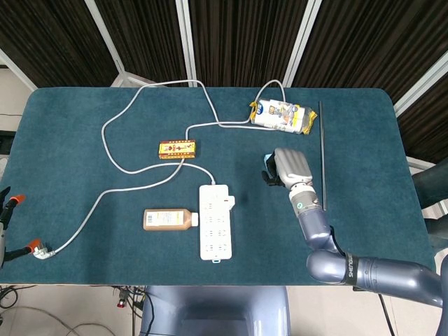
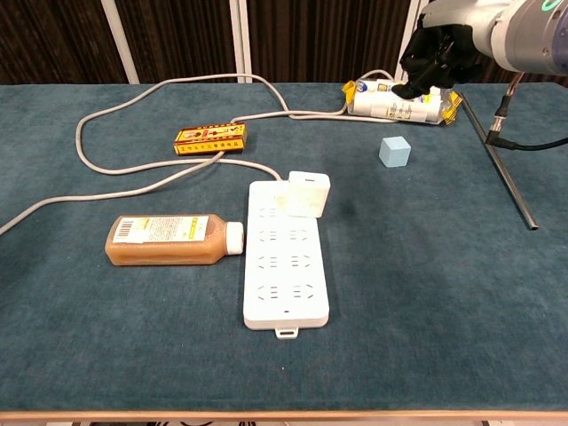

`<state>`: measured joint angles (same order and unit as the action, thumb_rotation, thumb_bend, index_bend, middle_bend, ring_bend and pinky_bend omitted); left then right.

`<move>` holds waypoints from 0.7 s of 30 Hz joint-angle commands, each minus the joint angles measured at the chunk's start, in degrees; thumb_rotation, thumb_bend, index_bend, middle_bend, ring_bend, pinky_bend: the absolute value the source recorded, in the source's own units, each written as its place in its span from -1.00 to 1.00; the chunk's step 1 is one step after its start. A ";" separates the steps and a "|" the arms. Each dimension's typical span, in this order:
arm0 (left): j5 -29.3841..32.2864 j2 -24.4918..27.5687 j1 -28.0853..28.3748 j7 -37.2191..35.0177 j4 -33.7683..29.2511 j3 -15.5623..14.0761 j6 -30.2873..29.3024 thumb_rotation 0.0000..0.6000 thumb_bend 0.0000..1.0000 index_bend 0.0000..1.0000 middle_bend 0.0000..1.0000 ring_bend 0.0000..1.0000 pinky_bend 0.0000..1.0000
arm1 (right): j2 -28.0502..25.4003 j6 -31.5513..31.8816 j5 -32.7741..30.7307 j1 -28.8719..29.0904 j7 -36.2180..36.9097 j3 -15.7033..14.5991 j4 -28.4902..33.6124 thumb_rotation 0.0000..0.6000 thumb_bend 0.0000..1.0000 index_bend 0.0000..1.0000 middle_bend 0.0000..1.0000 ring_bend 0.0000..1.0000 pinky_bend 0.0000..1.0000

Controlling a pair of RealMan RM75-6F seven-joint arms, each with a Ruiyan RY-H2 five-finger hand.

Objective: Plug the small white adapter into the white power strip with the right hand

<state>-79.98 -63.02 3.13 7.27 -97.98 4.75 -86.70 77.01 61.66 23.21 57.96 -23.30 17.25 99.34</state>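
The small white adapter (image 2: 308,193) is seen seated at the top right corner of the white power strip (image 2: 286,265) on the teal bench (image 2: 426,293). The right robot hand (image 2: 435,53) is held raised above a pale blue cube (image 2: 394,152), fingers curled in, nothing gripped.

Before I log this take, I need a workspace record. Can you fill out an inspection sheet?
Surface: teal cloth-covered table.
Job's things: small white adapter already sitting on the white power strip, near its far end.
Clutter: brown bottle lying on its side beside the strip; small blue cube; red-yellow box; snack packet; thin metal rod.
Hands: right robot hand raised above the cube, fingers curled in, holding nothing; left not in view.
Cables: grey cord looping across the table.
Surroundings: dark curtains.
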 commanded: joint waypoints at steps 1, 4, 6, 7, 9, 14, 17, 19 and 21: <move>0.00 0.02 0.04 0.00 -0.02 -0.04 0.12 1.00 -0.82 -0.61 -1.00 -1.00 -1.00 | -0.21 -0.24 -0.03 -0.17 -0.48 -0.01 0.55 1.00 0.62 1.00 0.67 0.75 1.00; -0.01 0.00 0.12 0.09 -0.01 -0.08 0.29 1.00 -0.82 -0.61 -1.00 -1.00 -1.00 | -0.54 -0.62 0.37 -0.50 -0.75 -0.30 1.72 1.00 0.82 1.00 0.69 0.76 1.00; -0.02 0.00 0.15 0.12 -0.04 -0.13 0.37 1.00 -0.82 -0.61 -1.00 -1.00 -1.00 | -0.56 -1.28 1.30 -0.82 -0.45 -0.61 2.49 1.00 0.88 1.00 0.72 0.78 1.00; -0.04 0.04 0.14 0.07 -0.07 -0.16 0.40 1.00 -0.82 -0.61 -1.00 -1.00 -1.00 | -0.73 -2.27 1.84 -0.99 -0.18 -0.88 3.11 1.00 0.90 1.00 0.73 0.80 1.00; -0.12 0.16 0.11 -0.18 -0.16 -0.20 0.40 1.00 -0.82 -0.61 -1.00 -1.00 -1.00 | -1.31 -4.10 2.91 -1.04 -0.33 -1.55 4.11 1.00 0.94 1.00 0.75 0.81 1.00; 0.05 0.17 0.10 -0.21 -0.11 -0.11 0.35 1.00 -0.82 -0.61 -1.00 -1.00 -1.00 | -1.63 -5.40 6.57 -0.41 -2.97 -3.86 6.70 1.00 0.97 1.00 0.76 0.81 1.00; 0.08 0.14 0.23 -0.11 -0.05 -0.15 0.63 1.00 -0.82 -0.61 -1.00 -1.00 -1.00 | -1.11 -5.03 7.03 0.23 -4.77 -4.88 8.15 1.00 0.97 1.00 0.76 0.81 1.00; 0.10 0.15 0.27 -0.10 -0.05 -0.17 0.73 1.00 -0.82 -0.61 -1.00 -1.00 -1.00 | -0.63 -4.95 6.51 0.94 -6.19 -5.45 8.72 1.00 0.97 1.00 0.76 0.81 1.00; 0.15 0.20 0.23 -0.21 -0.04 -0.11 0.64 1.00 -0.82 -0.61 -1.00 -1.00 -1.00 | -0.22 -5.45 5.05 1.99 -7.51 -5.69 9.12 1.00 0.97 1.00 0.76 0.81 1.00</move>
<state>-79.85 -62.83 3.38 7.09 -98.03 4.62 -86.02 76.35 56.55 29.32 59.06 -29.83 11.95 107.96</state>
